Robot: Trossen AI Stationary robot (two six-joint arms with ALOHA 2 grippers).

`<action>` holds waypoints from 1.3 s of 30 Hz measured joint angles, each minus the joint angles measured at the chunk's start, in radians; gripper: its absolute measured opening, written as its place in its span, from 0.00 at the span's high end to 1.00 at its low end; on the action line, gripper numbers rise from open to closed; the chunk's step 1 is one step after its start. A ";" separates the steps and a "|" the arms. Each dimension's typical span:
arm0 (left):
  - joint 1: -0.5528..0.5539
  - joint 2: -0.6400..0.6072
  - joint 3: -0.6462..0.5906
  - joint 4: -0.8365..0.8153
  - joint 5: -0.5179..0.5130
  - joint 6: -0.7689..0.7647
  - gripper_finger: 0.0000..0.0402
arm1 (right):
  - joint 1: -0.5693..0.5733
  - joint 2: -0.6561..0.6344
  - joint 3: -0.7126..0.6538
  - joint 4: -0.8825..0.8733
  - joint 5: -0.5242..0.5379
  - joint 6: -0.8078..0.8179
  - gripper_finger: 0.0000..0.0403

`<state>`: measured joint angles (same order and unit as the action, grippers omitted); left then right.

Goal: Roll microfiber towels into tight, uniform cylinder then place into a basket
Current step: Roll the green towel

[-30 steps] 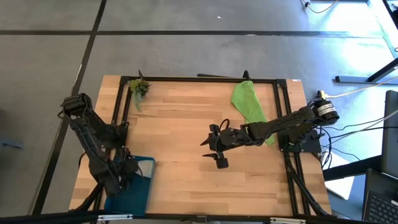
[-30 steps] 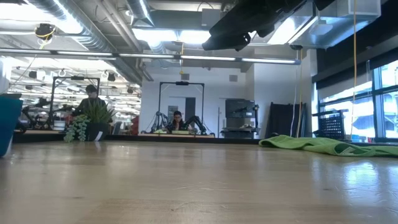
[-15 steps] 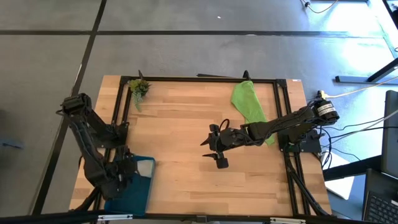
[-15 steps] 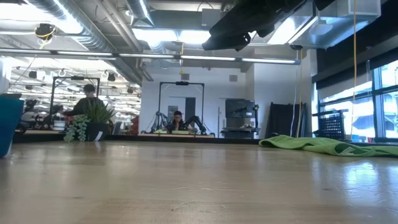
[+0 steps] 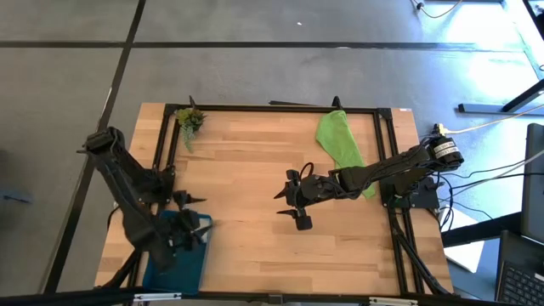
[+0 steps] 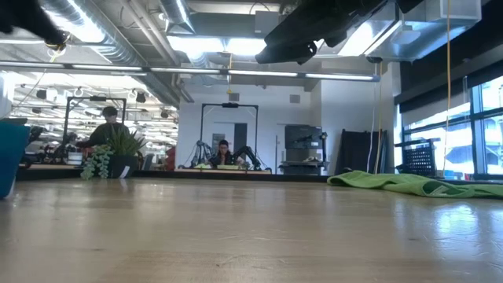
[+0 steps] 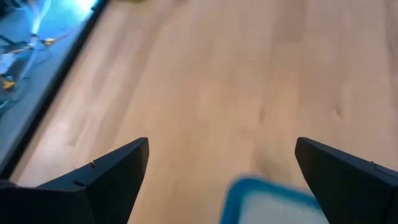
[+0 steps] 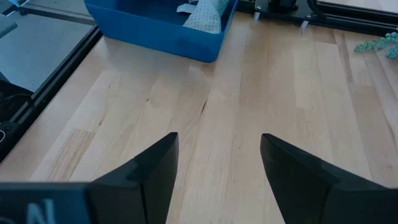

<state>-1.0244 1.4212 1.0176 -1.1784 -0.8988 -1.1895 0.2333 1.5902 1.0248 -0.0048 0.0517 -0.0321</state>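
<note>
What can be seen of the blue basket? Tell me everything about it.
The basket is a shallow rectangular tray of teal-blue plastic with low straight walls, standing flat on the wooden table at its front-left corner, close to the metal frame. In the right wrist view a pale grey cloth lies inside it, poking above the rim. From above, the left arm covers much of it, and the open left tool hangs over its inner edge. The tool does not touch it.
</note>
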 joint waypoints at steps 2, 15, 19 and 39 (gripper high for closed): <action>0.054 0.000 0.011 0.016 -0.008 0.006 0.02 | 0.000 0.000 0.000 0.000 0.000 0.001 0.43; 0.463 0.000 0.017 0.287 0.157 0.557 0.02 | 0.000 0.000 0.000 0.000 0.000 -0.001 0.43; 0.546 0.000 0.017 0.328 0.166 0.657 0.02 | 0.000 0.000 0.000 0.002 0.000 0.002 0.43; 0.603 -0.028 0.017 0.490 0.330 0.896 0.02 | -0.002 -0.001 0.003 -0.093 0.019 0.111 0.43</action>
<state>-0.4217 1.3933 1.0344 -0.6884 -0.5686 -0.2932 0.2313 1.5893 1.0275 -0.0978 0.0708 0.0788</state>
